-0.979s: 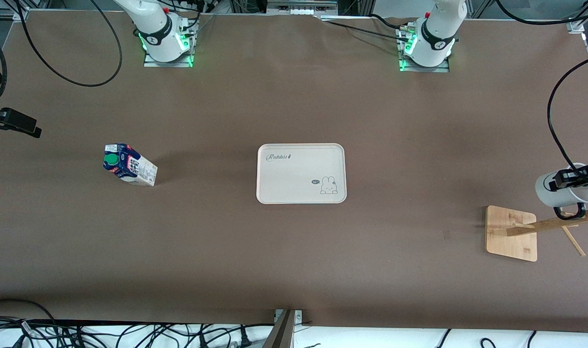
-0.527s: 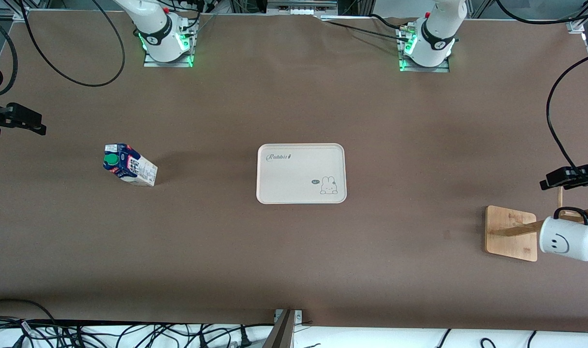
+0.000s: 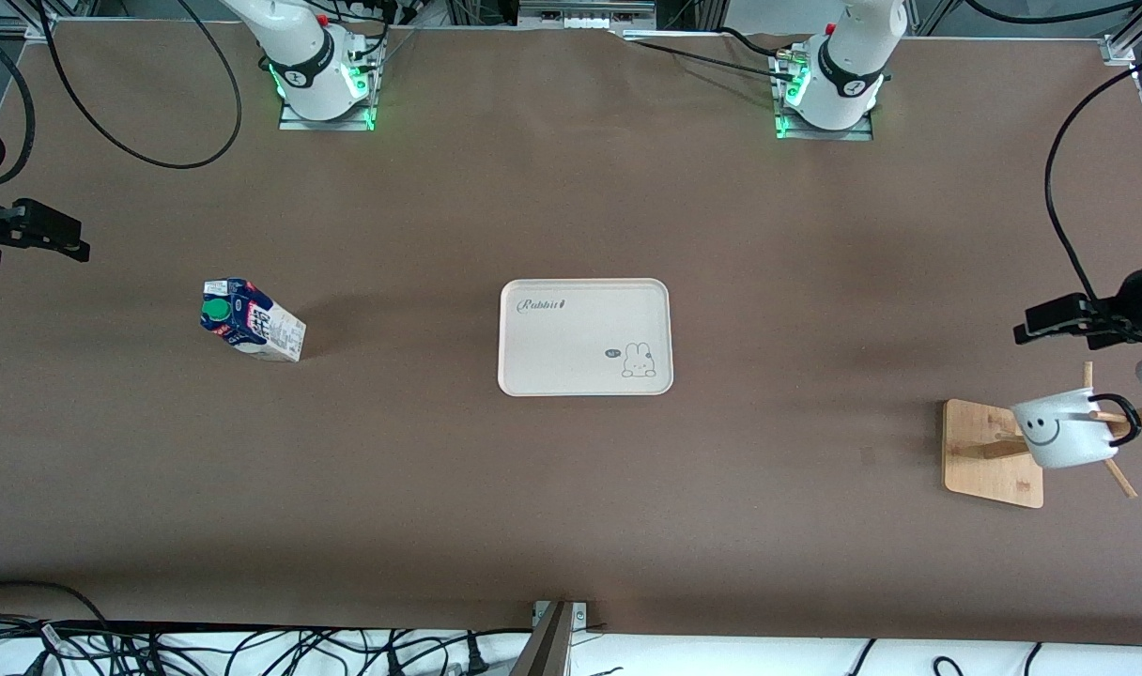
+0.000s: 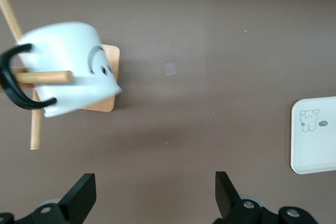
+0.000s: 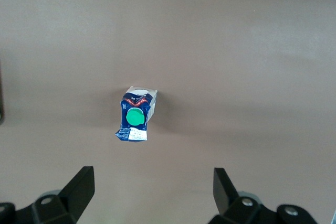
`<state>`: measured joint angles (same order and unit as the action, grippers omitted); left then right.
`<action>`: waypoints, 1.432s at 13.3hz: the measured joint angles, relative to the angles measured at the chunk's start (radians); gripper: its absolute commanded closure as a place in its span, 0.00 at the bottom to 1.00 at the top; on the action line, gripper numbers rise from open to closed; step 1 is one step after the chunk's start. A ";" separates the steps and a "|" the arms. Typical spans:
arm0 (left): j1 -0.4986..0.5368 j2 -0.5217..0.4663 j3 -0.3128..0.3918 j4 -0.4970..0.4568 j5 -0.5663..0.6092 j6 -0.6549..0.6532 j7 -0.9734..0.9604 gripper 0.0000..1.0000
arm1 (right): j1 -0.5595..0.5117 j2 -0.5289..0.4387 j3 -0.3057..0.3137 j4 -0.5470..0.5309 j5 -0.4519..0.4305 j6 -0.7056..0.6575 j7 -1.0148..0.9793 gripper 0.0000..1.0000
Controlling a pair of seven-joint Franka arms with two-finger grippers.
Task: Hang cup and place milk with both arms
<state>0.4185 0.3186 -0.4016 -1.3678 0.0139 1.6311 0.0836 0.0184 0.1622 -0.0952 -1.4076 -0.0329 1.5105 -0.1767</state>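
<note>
The white cup (image 3: 1059, 434) with its smiley face hangs tilted by its black handle (image 3: 1123, 420) on a peg of the wooden rack (image 3: 991, 451) at the left arm's end of the table. In the left wrist view the peg passes through the handle of the cup (image 4: 68, 66). My left gripper (image 3: 1050, 321) (image 4: 156, 192) is open and empty over bare table beside the rack. The milk (image 3: 250, 319) (image 5: 135, 120) stands upright toward the right arm's end. My right gripper (image 3: 64, 246) (image 5: 153, 190) hangs open and empty above the table near the milk.
A white rabbit-print tray (image 3: 585, 286) (image 4: 302, 163) lies mid-table between the milk and the rack. Black cables loop at both table ends and along the edge nearest the front camera. The arm bases (image 3: 322, 89) stand along the edge farthest from it.
My left gripper opened and let go of the cup, then drew away from the rack. The cup dropped onto the peg and swung round on it. The right gripper barely moved.
</note>
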 measured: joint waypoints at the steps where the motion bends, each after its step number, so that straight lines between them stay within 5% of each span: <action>1: -0.011 -0.015 -0.007 0.000 0.000 -0.016 0.000 0.00 | 0.000 0.000 0.000 0.000 0.000 0.000 0.000 0.00; 7: -0.091 -0.102 0.011 -0.035 0.000 -0.047 0.007 0.00 | 0.000 0.000 0.000 0.000 0.000 -0.013 0.030 0.00; 13: -0.411 -0.268 0.325 -0.281 0.001 0.138 -0.002 0.00 | 0.000 0.000 0.000 0.000 0.000 -0.019 0.055 0.00; 19: -0.460 -0.359 0.391 -0.355 0.001 0.153 -0.061 0.00 | 0.001 0.000 0.000 0.001 0.000 -0.039 0.055 0.00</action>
<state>-0.0414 -0.0402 -0.0103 -1.7224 0.0144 1.7844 0.0223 0.0190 0.1621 -0.0950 -1.4069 -0.0329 1.4717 -0.1222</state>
